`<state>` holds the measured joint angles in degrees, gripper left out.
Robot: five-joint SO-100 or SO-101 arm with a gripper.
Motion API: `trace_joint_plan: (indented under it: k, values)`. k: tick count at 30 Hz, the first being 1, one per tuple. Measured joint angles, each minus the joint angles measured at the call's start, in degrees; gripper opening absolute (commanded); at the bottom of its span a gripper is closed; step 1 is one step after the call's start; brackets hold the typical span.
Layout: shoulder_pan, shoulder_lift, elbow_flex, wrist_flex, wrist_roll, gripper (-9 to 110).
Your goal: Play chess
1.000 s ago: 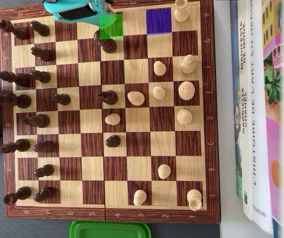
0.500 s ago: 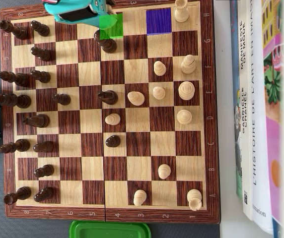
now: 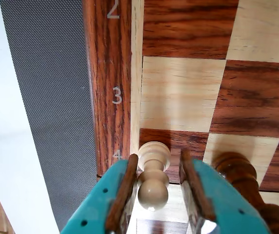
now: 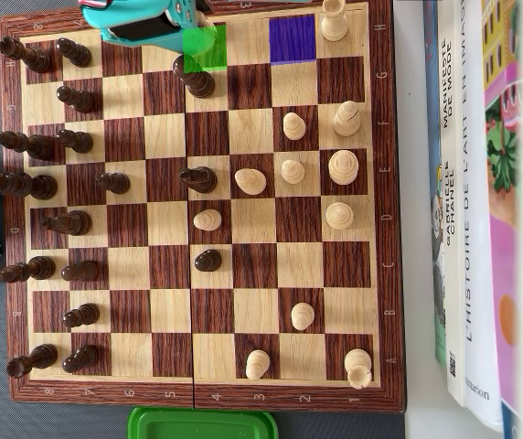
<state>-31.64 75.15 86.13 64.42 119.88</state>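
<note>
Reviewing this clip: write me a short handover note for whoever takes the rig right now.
Pincer: open, its fingers either side of a light pawn; I cannot see either one touching it.
Board: the pawn stands by the edge marked 4, a dark piece close beside it. In the overhead view the arm covers that spot, on the green-marked square; a blue-marked square lies further right.
Done: pawn set down.
Left: open wider and lift away, leaving it on the green square. Mind the dark neighbour.

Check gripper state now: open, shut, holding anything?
Gripper: open, jaws either side of a light pawn without clamping it; gaps show on both sides in the wrist view.
</note>
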Motion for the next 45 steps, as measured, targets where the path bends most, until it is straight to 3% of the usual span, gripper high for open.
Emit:
trace_joint_plan:
  k: [45]
  values:
    - [0.0, 2.6, 0.0, -1.5, 0.0, 15]
